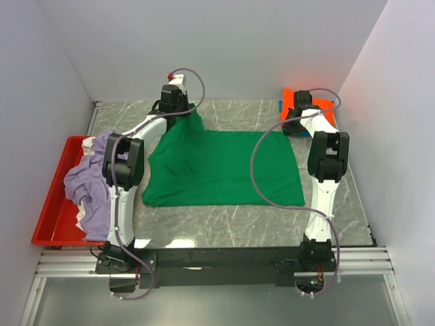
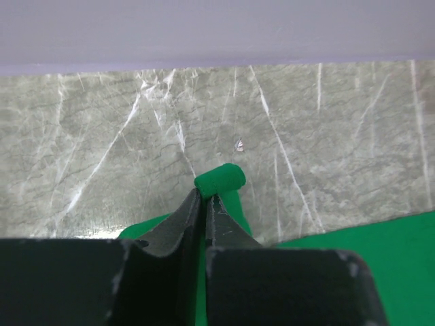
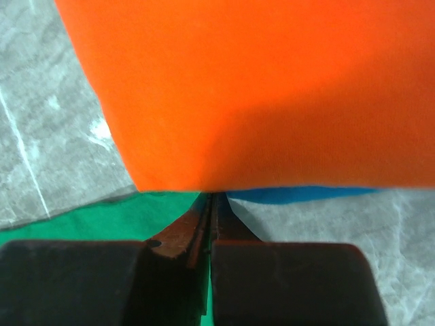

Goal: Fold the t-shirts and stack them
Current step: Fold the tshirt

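Observation:
The bright green t-shirt lies spread flat on the marble table. My left gripper is shut on its far left corner and holds it lifted; a rolled green edge sticks out past the shut fingertips. My right gripper is at the shirt's far right corner, jaws shut with green cloth between and beside them. Just beyond it lies the folded orange t-shirt on top of the blue one. The lavender t-shirt is bunched over the red tray.
The red plastic tray sits at the table's left edge, beside the left arm. White walls close in the back and both sides. Bare marble shows between the green shirt and the arm bases.

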Available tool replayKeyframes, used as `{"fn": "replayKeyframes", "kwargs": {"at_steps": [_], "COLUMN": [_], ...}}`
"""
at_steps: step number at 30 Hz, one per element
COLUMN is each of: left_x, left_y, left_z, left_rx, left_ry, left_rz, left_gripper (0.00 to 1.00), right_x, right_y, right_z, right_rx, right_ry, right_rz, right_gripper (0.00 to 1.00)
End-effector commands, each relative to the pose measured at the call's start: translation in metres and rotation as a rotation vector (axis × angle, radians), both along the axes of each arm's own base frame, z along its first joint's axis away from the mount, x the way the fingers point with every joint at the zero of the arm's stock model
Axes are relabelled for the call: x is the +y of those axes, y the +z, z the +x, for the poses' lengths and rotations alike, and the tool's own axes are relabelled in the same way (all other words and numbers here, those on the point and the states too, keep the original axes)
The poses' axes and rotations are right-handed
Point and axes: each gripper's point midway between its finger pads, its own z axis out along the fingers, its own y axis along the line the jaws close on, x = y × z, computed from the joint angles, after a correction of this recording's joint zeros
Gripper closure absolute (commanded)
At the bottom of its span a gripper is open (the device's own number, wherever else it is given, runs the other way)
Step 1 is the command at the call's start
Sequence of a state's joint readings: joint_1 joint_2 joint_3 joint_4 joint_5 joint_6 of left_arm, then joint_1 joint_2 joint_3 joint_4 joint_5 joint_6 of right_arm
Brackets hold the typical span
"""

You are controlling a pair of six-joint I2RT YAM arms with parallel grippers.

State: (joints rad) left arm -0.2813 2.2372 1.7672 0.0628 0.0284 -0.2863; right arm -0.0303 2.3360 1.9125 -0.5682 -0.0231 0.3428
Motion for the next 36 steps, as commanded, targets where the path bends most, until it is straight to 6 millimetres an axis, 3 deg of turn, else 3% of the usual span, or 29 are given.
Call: {"fn": "replayKeyframes", "kwargs": {"at_steps": [1,6,7,8,13,15,16,21,31,34,36], "left_x": [-0.003,-0.006,-0.007,-0.012,-0.013,-0.014,-0.011,-0.009,0.021,0.028,0.03], "left_y": [0.071,0.079,0.08,0.081,0.081,0.091,0.083,0.091,0.058,0.055,0.059], "left_z": [-0.005,-0.018,-0.022,-0.026,-0.043,-0.048,-0.056,-0.085,-0.155,-0.174,-0.185], "left_rx": [-0.121,-0.108,-0.107,-0.102,-0.076,-0.088,-0.046,-0.004,0.174,0.209,0.217], "left_ry": [0.01,0.012,0.008,-0.003,0.043,0.07,0.08,0.148,0.334,0.357,0.355], "left_rz": [-0.053,-0.053,-0.051,-0.05,-0.02,-0.021,-0.004,-0.027,-0.043,-0.052,-0.07], "left_gripper": [0.99,1.0,1.0,1.0,1.0,1.0,1.0,1.0,1.0,1.0,1.0], "right_x": [-0.004,-0.013,-0.015,-0.016,-0.021,-0.022,-0.022,-0.028,-0.027,-0.027,-0.014], "right_y": [0.051,0.059,0.07,0.064,0.085,0.082,0.09,0.099,0.092,0.086,0.082], "right_z": [0.01,-0.001,-0.001,-0.007,-0.019,-0.029,-0.032,-0.055,-0.102,-0.112,-0.119], "right_rx": [-0.134,-0.156,-0.188,-0.176,-0.234,-0.224,-0.242,-0.254,-0.229,-0.214,-0.206], "right_ry": [-0.045,-0.096,-0.113,-0.119,-0.164,-0.173,-0.173,-0.221,-0.265,-0.274,-0.253], "right_rz": [-0.035,-0.068,-0.072,-0.074,-0.087,-0.09,-0.089,-0.124,-0.117,-0.114,-0.11], "right_gripper": [1.0,1.0,1.0,1.0,1.0,1.0,1.0,1.0,1.0,1.0,1.0]}}
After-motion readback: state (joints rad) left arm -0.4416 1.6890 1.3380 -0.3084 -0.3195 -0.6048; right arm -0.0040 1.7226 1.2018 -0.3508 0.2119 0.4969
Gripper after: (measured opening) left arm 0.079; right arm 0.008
